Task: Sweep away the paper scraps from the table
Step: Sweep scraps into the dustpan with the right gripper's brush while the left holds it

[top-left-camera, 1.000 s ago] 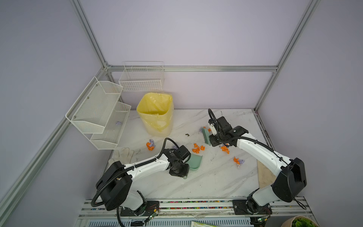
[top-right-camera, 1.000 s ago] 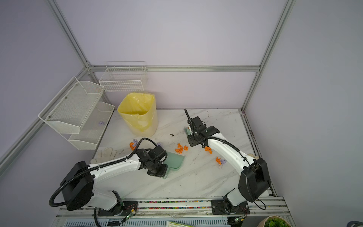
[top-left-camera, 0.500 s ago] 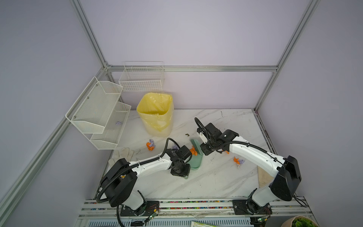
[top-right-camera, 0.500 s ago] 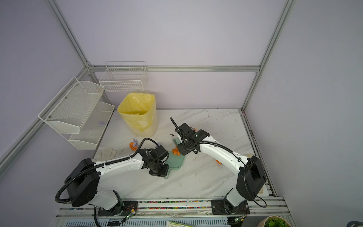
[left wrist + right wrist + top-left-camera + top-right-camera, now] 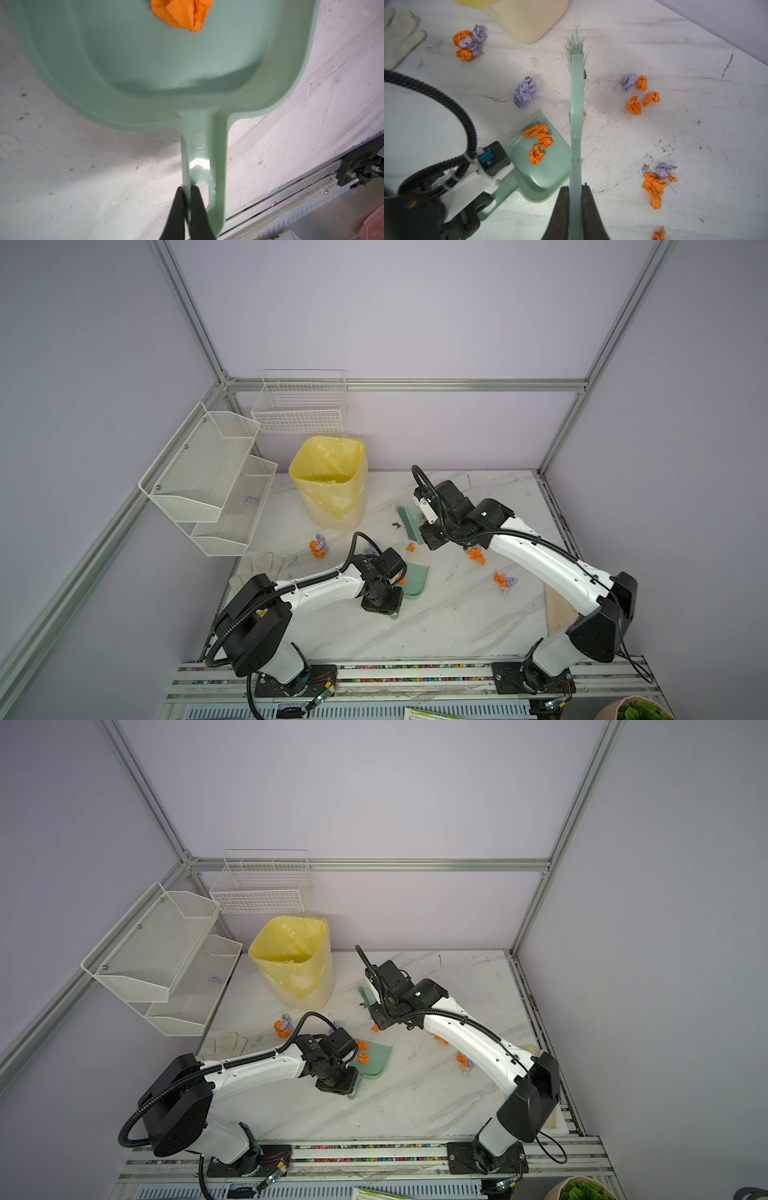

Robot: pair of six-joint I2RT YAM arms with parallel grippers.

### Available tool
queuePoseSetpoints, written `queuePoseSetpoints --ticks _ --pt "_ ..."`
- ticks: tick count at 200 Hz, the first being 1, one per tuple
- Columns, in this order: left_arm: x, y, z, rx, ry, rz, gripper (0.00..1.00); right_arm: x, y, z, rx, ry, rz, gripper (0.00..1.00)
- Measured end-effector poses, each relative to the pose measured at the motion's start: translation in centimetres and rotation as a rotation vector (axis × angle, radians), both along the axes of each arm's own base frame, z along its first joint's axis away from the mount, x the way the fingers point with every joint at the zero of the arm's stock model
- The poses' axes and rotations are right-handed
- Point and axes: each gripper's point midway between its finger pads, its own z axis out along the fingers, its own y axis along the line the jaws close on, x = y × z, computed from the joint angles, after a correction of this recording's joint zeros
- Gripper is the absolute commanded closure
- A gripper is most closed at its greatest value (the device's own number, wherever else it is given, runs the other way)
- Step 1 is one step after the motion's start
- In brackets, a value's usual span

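On the white marble table (image 5: 457,622) my left gripper (image 5: 188,188) is shut on the handle of a green dustpan (image 5: 550,170) that lies flat with three orange paper scraps (image 5: 538,141) inside. My right gripper (image 5: 576,188) is shut on the handle of a green brush (image 5: 577,104), held beyond the pan's mouth with its bristles pointing toward the bin. Loose orange and lilac paper scraps lie near the bin (image 5: 318,547), by the pan (image 5: 524,91), and right of the brush (image 5: 641,93) (image 5: 656,182). In both top views the dustpan (image 5: 376,1058) sits mid-table.
A yellow-lined bin (image 5: 330,489) stands at the back left of the table. A white glove (image 5: 259,568) lies at the left edge. White mesh shelves (image 5: 208,477) and a wire basket (image 5: 299,406) hang on the walls. A wooden board (image 5: 559,610) rests at the right edge.
The right arm swept the brush left to the dustpan, pushing orange scraps into it, then drew the brush back toward the far side. The left gripper held the pan nearly still.
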Motion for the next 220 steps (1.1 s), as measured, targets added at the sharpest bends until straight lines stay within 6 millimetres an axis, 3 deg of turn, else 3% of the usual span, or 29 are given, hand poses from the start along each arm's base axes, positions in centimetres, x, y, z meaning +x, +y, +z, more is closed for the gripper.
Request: queuePoseSetpoints --ticks 37,95,153,199,220 --pt "0.0 0.0 0.0 0.000 -0.001 0.001 1.00 2.8 0.5 -3.5 -0.121 0.003 0.010 1.00" --pt "0.0 0.0 0.0 0.002 0.000 -0.001 1.00 3.6 0.5 -4.8 -0.156 -0.018 0.049 1.00" --pt "0.5 -0.5 0.3 0.021 0.007 -0.018 1.00 -0.6 0.8 -5.5 -0.106 0.043 0.151 1.00" --pt "0.8 -0.6 0.4 0.028 0.002 -0.032 1.00 -6.6 2.7 -2.7 0.045 0.081 0.296 1.00" --pt "0.6 -0.5 0.3 0.037 0.009 -0.035 1.00 -7.7 2.4 -1.3 0.096 0.079 0.281 1.00"
